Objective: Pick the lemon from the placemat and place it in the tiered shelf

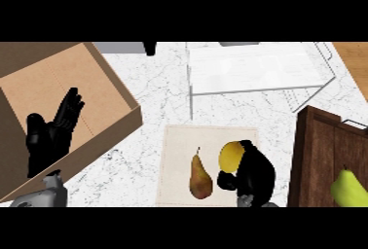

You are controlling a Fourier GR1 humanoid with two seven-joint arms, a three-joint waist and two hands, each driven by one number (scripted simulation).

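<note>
One lemon (230,154) on placemat (179,141): my right hand (253,172) curls round it, ready to lift; left hand (45,138) rests spread.

Bright, even light over the white marble counter (155,97). Thin, faint grey shadows fall beside the tiered shelf (259,68). The cardboard box (50,82) has a darker inner wall.
</note>
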